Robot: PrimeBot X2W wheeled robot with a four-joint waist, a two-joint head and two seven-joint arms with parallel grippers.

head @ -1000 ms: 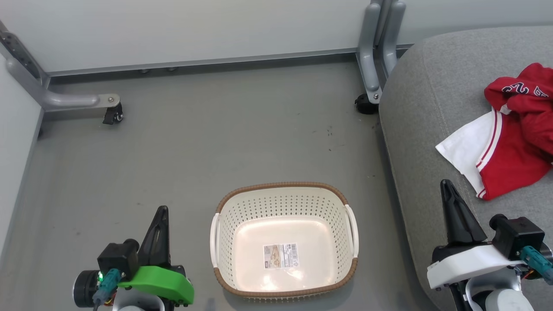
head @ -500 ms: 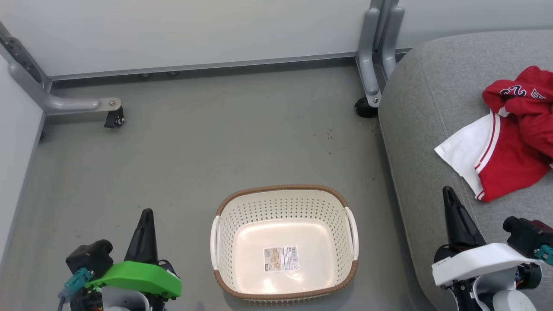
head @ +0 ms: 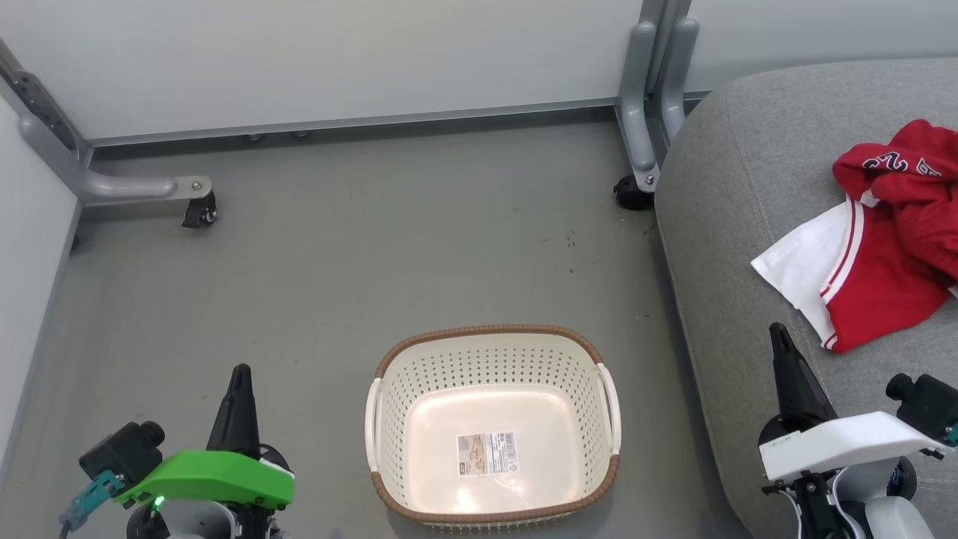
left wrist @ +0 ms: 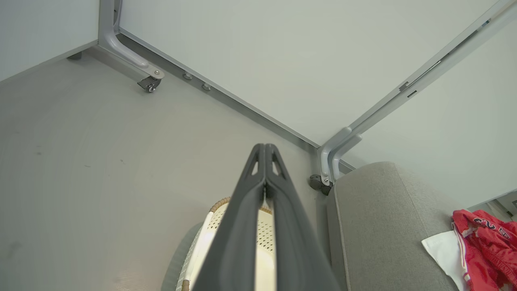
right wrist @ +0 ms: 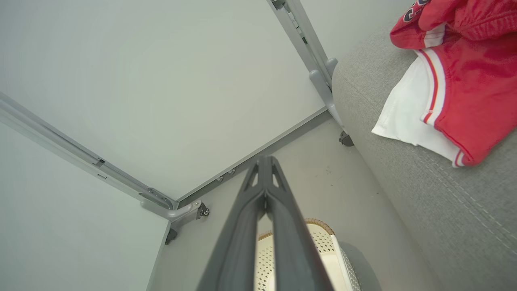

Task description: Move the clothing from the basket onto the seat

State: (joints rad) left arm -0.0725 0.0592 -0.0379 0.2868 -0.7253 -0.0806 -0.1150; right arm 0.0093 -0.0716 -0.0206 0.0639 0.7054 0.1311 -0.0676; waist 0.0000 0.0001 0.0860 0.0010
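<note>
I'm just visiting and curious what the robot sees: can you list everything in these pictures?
basket: one, cream with brown rim, on the floor, holding only a sticker
garments: two, red, one white-panelled, one with dark lettering, overlapping on the seat
seat: one, grey, at the right
floor: grey, under the basket
wall panels: pale, at the back
frame legs: two, grey metal, by the back wall
left gripper: one, dark fingers together, lower left
right gripper: one, dark fingers together, lower right

On left gripper (head: 241, 374) a green shell (head: 206, 477), teal plug (head: 88, 498); right gripper (head: 778, 333) — white shell (head: 846, 443). Both: dark tapered fingers (left wrist: 242, 226).
</note>
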